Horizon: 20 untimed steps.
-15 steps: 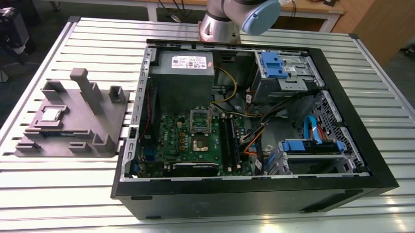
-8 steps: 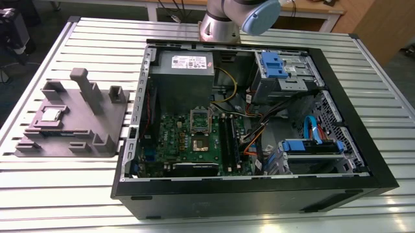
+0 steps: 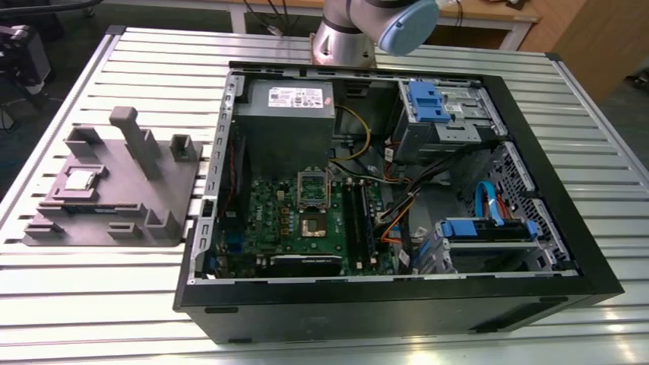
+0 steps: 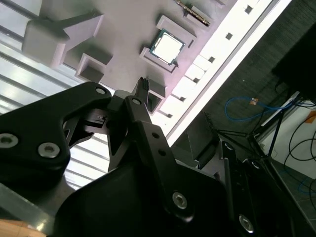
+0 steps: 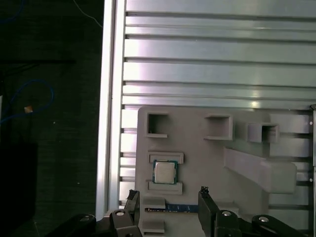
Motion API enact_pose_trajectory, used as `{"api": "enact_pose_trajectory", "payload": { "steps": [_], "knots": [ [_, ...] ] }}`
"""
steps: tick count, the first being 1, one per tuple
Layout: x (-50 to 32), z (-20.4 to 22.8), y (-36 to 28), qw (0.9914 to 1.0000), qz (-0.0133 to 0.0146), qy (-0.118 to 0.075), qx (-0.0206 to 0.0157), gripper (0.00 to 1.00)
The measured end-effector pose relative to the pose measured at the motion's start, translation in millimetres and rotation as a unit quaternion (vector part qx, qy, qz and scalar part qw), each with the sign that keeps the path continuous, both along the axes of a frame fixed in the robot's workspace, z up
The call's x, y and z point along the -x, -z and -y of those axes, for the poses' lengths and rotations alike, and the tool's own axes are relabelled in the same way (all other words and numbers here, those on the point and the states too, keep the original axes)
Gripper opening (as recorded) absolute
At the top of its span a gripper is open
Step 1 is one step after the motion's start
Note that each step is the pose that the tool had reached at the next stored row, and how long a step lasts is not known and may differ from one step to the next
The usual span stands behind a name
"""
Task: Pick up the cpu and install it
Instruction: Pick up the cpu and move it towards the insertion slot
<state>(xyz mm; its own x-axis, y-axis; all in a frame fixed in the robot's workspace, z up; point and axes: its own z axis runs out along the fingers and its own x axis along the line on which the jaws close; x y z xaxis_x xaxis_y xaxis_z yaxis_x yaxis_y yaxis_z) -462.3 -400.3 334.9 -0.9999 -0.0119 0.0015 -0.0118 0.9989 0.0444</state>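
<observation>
The cpu [image 3: 79,179], a small silver-grey square chip, lies flat in a shallow recess of the grey fixture block [image 3: 112,194] at the exterior view's left. The chip shows in both wrist views, cpu [image 5: 164,172] and cpu [image 4: 168,47]. My gripper [image 5: 168,195] hangs above the block, open, its two black fingertips [image 5: 203,193] spread wider than the chip and holding nothing. One fingertip [image 4: 143,83] points toward the block, apart from the chip. The green motherboard's socket [image 3: 312,220] lies inside the open computer case.
The black computer case [image 3: 406,304] lies open on the slatted aluminium table [image 3: 121,68], with a power supply [image 3: 289,103], blue drive brackets [image 3: 431,99] and loose cables inside. Upright posts [image 3: 137,141] rise from the fixture block. The table edge [image 5: 111,98] borders a dark floor.
</observation>
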Motion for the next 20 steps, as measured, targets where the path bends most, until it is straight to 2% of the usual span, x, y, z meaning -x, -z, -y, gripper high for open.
{"api": "enact_pose_trajectory", "payload": {
  "steps": [2,3,4,5,8,10,20],
  "knots": [
    [0.1,0.0,1.7,0.99995,-0.0098,0.000,0.0000,0.59],
    [0.1,-0.1,2.3,0.99992,-0.0125,0.000,-0.0001,0.59],
    [0.1,-0.1,2.2,0.99992,-0.0125,0.000,0.0000,0.59],
    [0.1,0.0,2.2,0.99993,-0.0117,0.000,0.0006,0.59],
    [0.0,-0.1,2.8,0.99998,-0.0020,-0.001,0.0064,0.59],
    [0.0,0.0,3.6,0.99998,0.0006,-0.001,0.0066,0.59],
    [0.1,-0.1,3.6,0.99998,0.0006,-0.001,0.0059,0.59]
  ]
}}
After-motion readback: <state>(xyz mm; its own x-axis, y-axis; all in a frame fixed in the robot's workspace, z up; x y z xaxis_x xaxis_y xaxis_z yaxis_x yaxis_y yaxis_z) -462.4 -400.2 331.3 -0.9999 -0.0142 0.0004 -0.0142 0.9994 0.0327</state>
